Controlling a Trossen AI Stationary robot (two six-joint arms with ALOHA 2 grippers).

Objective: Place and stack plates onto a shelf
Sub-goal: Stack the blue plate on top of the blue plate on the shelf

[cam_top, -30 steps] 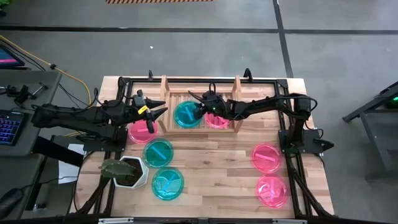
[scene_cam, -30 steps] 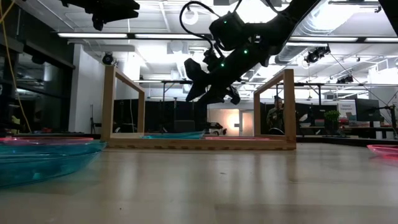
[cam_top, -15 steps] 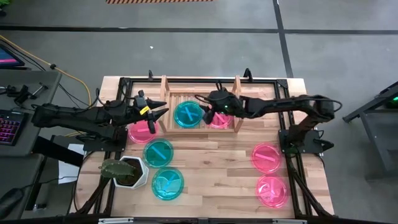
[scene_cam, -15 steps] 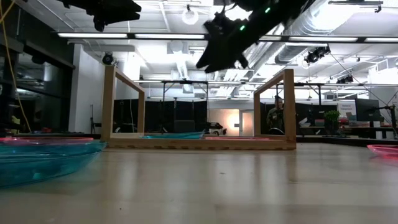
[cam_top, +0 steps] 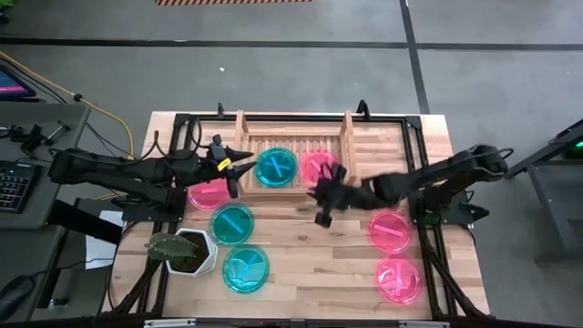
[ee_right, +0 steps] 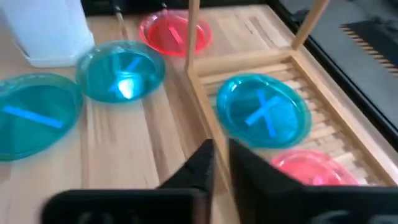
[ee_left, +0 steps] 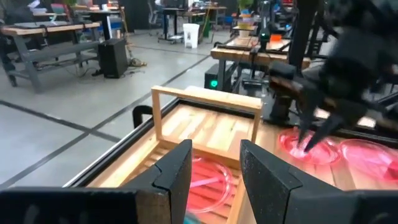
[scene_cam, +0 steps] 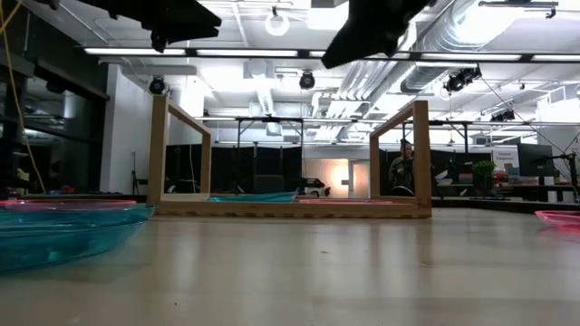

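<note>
The right gripper (cam_top: 321,208) hangs over bare table in front of the shelf (cam_top: 346,137), its fingers (ee_right: 205,165) nearly pressed together with nothing between them. From here it looks empty and clear of everything.

On the shelf's slatted base two plates lie side by side: a teal plate (cam_top: 276,168) toward the left rail and a pink plate (cam_top: 318,167) next to it, close to the right rail. The teal one has another teal plate stacked on it, as far as I can see.

The left gripper (cam_top: 235,169) is poised just off the shelf's left end, jaws spread and holding nothing, right above a pink plate on the table (cam_top: 208,193).

So three are shelved and five remain on the tabletop. Near the left arm, besides that pink one, sit two teal plates, one nearer the shelf (cam_top: 231,221) and one nearer the front edge (cam_top: 245,269), beside a white plant pot (cam_top: 186,253). Over on the right side lie two more pink plates, (cam_top: 390,230) and (cam_top: 398,279). That makes eight plates I can actually count in the overhead view.

By my reckoning the job is in its early part: most of the placing, and most of the stacking, is still to do.
</note>
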